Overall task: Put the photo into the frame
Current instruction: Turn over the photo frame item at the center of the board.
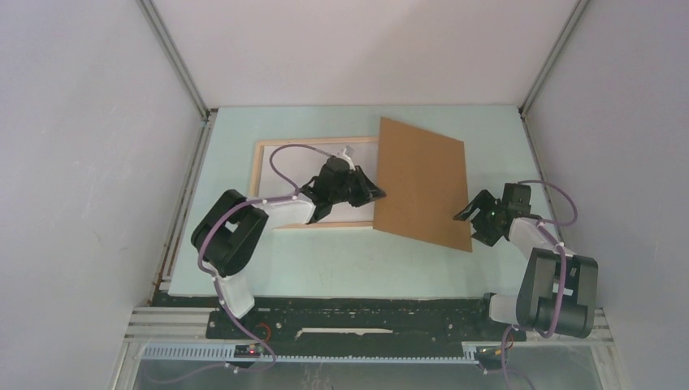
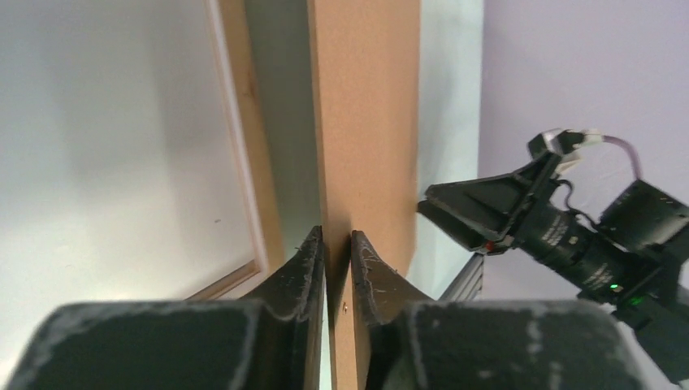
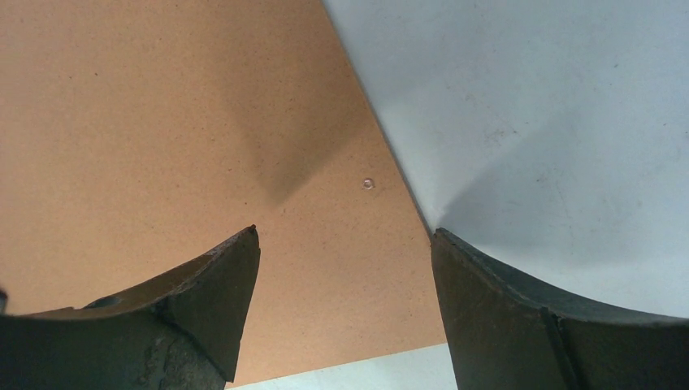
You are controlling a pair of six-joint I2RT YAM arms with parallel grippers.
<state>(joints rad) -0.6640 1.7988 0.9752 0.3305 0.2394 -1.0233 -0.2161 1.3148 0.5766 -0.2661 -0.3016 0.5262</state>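
The photo (image 1: 422, 183), brown back up and tilted, fills the span between the left pincer (image 1: 376, 193) and the right pincer (image 1: 463, 214), barring a straight pass. Under the left pincer's arm lies the frame (image 1: 260, 175). Nearward of both pincers the desk (image 1: 341, 264) is open. Beyond the right pincer the side wall (image 1: 626, 122) stands near.

A robotics lab test cell: a pale green table (image 1: 325, 268) boxed in by plain grey panels (image 1: 81, 122) on aluminium posts (image 1: 175, 57). At the table's near edge, a cabled left arm (image 1: 231, 236) and right arm (image 1: 561, 284) are bolted to a black rail (image 1: 366, 313).
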